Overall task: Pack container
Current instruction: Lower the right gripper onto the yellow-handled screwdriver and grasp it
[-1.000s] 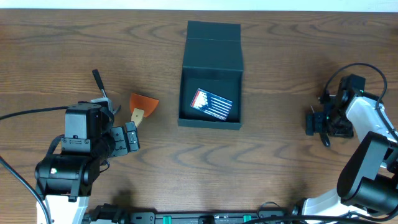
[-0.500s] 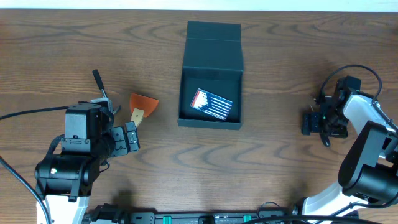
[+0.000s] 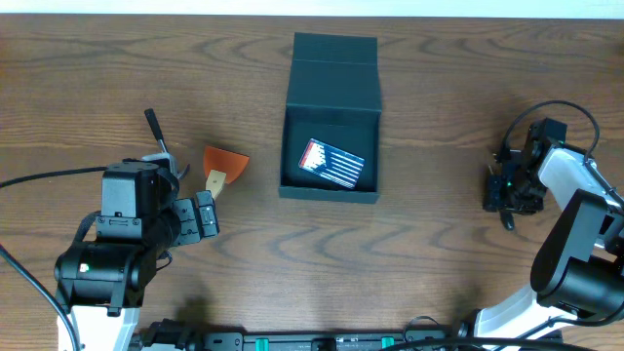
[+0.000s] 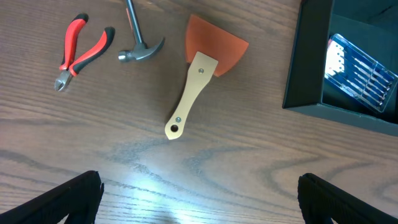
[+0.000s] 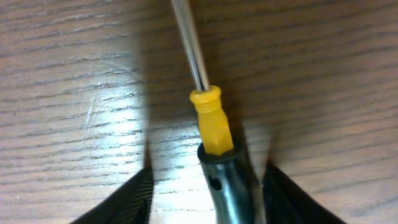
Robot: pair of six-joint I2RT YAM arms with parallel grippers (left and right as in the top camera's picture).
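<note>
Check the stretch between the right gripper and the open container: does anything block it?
Nothing visible does. Only bare table lies between the right gripper and the container, whose lid is open. The scraper, hammer and pliers lie on its far side.

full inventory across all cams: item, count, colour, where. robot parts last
container: 1, dark teal, top centre of overhead view, lid open
tool pack: 1, clear, striped contents, inside container
scraper: 1, orange blade, pale handle, left of container
hammer: 1, metal head, left of scraper
pliers: 1, red handles, left of hammer
screwdriver: 1, yellow and dark handle, far right
table: 1, brown wood
left gripper: 1, black, open, near scraper
right gripper: 1, black, closing, around screwdriver handle
</note>
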